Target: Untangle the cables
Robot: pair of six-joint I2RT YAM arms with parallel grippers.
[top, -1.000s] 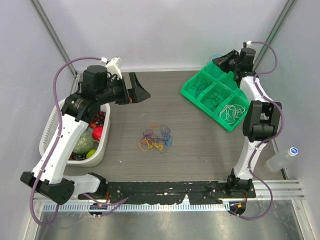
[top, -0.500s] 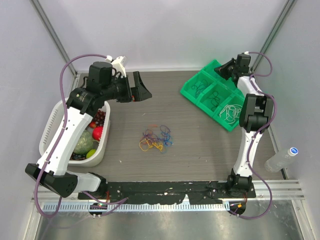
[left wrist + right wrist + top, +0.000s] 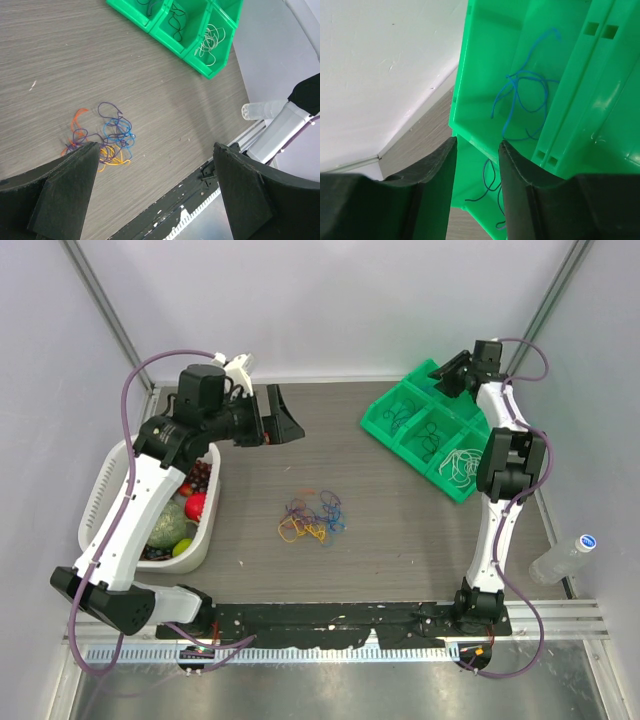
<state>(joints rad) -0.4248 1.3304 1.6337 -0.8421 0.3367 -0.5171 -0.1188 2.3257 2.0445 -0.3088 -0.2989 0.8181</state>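
Since a second ago the right arm has lowered the right gripper [image 3: 447, 372] over the far end of the green bin [image 3: 375, 423], while the left arm has stayed nearly still. The right gripper's jaws stand narrowly apart with nothing between them. The right wrist view looks down past them into a bin compartment where loose blue strands [image 3: 522, 95] lie on the green floor. The left gripper [image 3: 283, 418] hovers high above the back left of the grey table [image 3: 400, 530], jaws spread wide and empty. The left wrist view looks between them at the tangled cables [image 3: 102, 136]. These cables [image 3: 313, 517] lie in a small knot near the middle of the table, with purple, blue, yellow and orange loops crossing one another, well apart from both grippers. White strands [image 3: 462, 465] fill the bin's nearest compartment, and dark strands [image 3: 432, 443] sit in the one beside it. A white basket [image 3: 100, 502] of fruit stands at the left edge, and a clear bottle [image 3: 563, 556] lies off the table's right edge.
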